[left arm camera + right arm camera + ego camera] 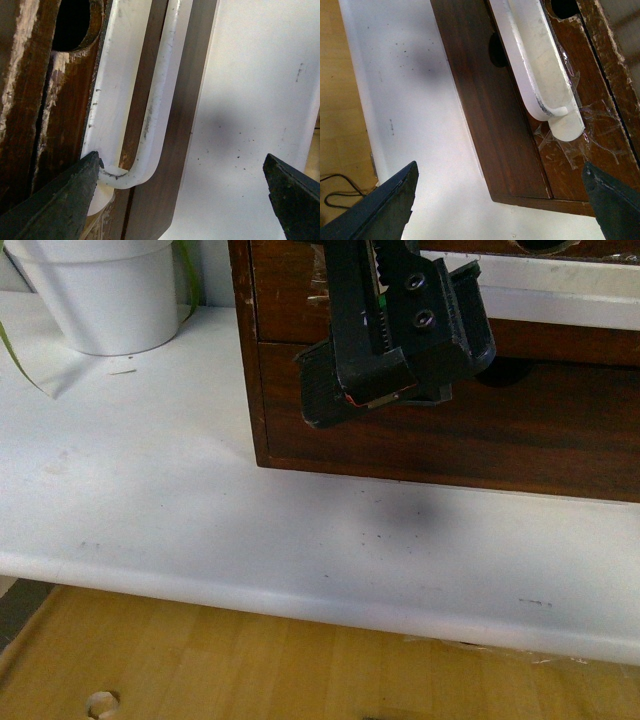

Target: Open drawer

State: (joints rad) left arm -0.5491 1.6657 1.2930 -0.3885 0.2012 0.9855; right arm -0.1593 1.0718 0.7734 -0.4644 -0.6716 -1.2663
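Note:
The drawer (pixel 285 290) is the upper dark brown front of a small wooden chest, with a long white handle (pixel 560 295) across it. My left gripper (pixel 395 360) hangs open in front of the handle's left end and hides it. In the left wrist view the left gripper (pixel 182 160) is open; one fingertip (pixel 90 170) touches the bend of the handle (pixel 160 100), the other is out over the table. The right gripper (pixel 500 167) is open, short of the chest's corner; the handle's taped end (pixel 555 115) lies beyond on the scuffed drawer (pixel 600 130).
Under the drawer sits a plain dark drawer front (pixel 450 430) with a half-round notch (pixel 510 370). The chest stands on a white table (pixel 200 510), whose front edge meets a wooden floor (pixel 250 660). A white plant pot (pixel 100 290) is at the back left.

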